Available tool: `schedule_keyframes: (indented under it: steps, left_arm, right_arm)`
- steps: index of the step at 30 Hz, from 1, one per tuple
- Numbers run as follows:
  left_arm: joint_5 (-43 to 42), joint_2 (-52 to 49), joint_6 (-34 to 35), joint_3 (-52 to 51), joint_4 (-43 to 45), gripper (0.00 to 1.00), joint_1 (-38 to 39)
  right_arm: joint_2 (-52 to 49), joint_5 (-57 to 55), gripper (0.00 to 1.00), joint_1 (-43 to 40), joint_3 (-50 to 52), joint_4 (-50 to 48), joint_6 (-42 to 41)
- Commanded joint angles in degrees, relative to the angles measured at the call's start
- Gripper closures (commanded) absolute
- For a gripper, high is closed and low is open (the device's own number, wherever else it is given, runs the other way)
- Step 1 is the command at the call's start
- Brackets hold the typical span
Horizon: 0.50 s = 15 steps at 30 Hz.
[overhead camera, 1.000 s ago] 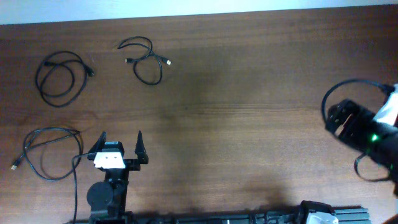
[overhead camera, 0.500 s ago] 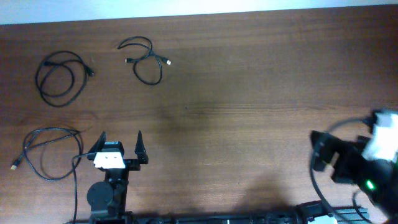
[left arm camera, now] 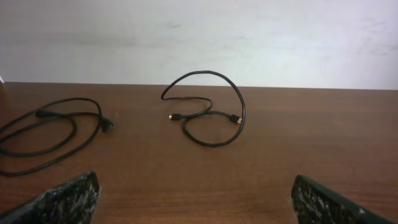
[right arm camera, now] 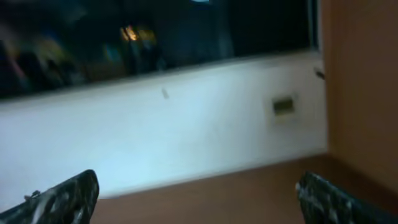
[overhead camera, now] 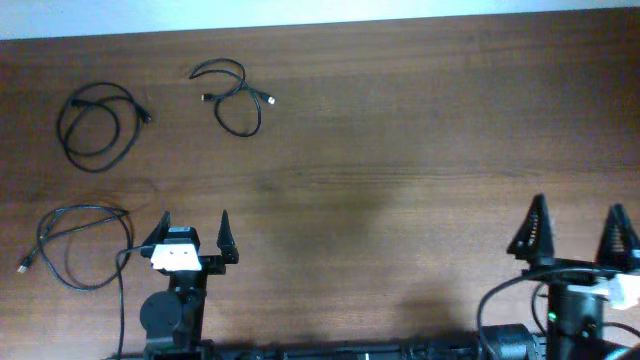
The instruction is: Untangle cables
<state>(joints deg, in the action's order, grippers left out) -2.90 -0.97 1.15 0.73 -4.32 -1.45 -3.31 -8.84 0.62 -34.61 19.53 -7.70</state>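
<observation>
Cables (overhead camera: 235, 98) lie in three separate loose loops on the left side of the table (overhead camera: 400, 150): a far-left cable (overhead camera: 97, 125), a short cable further in, and a near cable (overhead camera: 78, 245) just beside the left gripper (overhead camera: 194, 218). No knotted clump shows anywhere. The left gripper sits at the near edge, jaws spread wide and empty, its camera facing the short cable (left arm camera: 208, 112). The right gripper (overhead camera: 578, 210) is spread wide and empty too, well apart from every cord; its own view is blurred. Separating looks finished, I'd say. The next move calls for little, perhaps easing out the near cable where it crosses itself.
</observation>
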Motion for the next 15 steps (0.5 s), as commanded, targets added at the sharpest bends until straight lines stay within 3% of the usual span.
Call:
schedule_keyframes:
  steps: [1,5,15]
  left_arm:
    - [0.37,-0.02,0.39,-0.22,-0.28,0.01,0.24]
    - [0.37,-0.02,0.42,-0.20,-0.28,0.01,0.24]
    - [0.37,-0.02,0.42,-0.22,-0.28,0.01,0.24]
  right_arm:
    - [2.84,8.63,0.01,-1.49,10.08,-9.09,-1.60]
    - [3.08,10.56,0.02,-2.32,18.51,-17.27,-9.14]
    - [3.08,14.25,0.01,-2.32,23.23,-21.90,-9.35]
